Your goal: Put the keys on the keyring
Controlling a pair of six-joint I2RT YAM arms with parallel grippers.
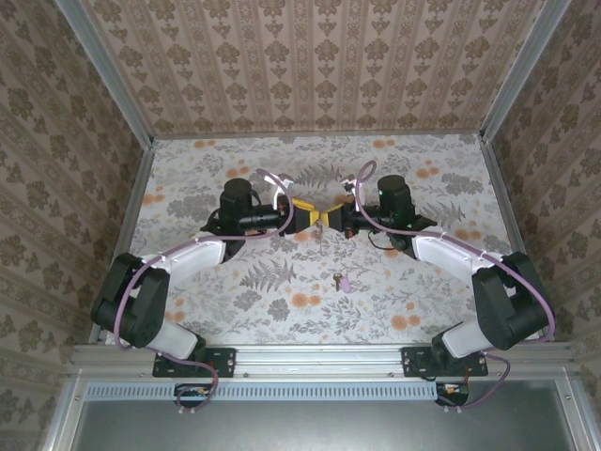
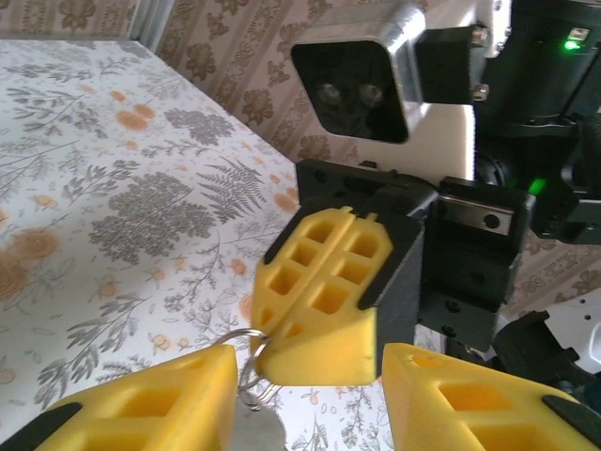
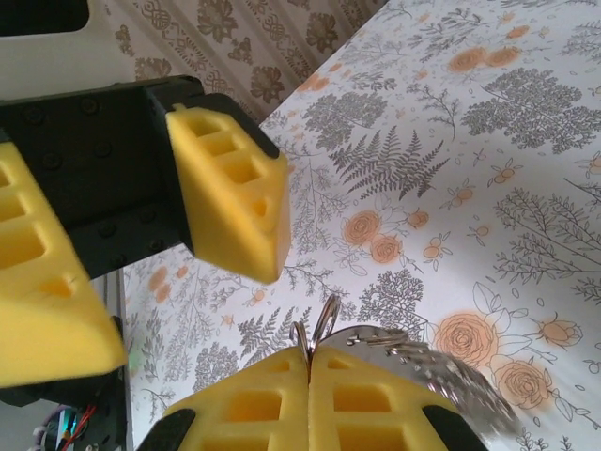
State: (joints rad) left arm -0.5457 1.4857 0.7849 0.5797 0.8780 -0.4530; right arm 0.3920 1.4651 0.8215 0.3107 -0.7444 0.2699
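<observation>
1. Yellow pads of the right gripper [image 3: 310, 365] are pressed flat together. They pinch the keyring [image 3: 325, 325], a thin metal wire loop that pokes up out of the seam between them.
2. The left gripper [image 2: 310, 390] has its jaws spread, one pad on each side of the right gripper's closed tip. I see nothing held in it, and its pads look clear of the ring.
3. A silvery piece [image 2: 255, 432] dangles from the ring. It is too blurred for me to say what it is.
4. From above, the two grippers meet nose to nose over the middle of the flowered table [image 1: 451, 291], a little toward 12 o'clock.
5. The key [image 1: 341, 280], with its pinkish-purple head, lies flat on the table at about 5 o'clock from the meeting jaws. It is apart from both grippers and nothing touches it.
6. By my reckoning, only the holding of the ring is done. The key has not yet been picked up.
7. What is left is the main work: fetching the key, working the ring open and sliding the key on. I would call the task early.
</observation>
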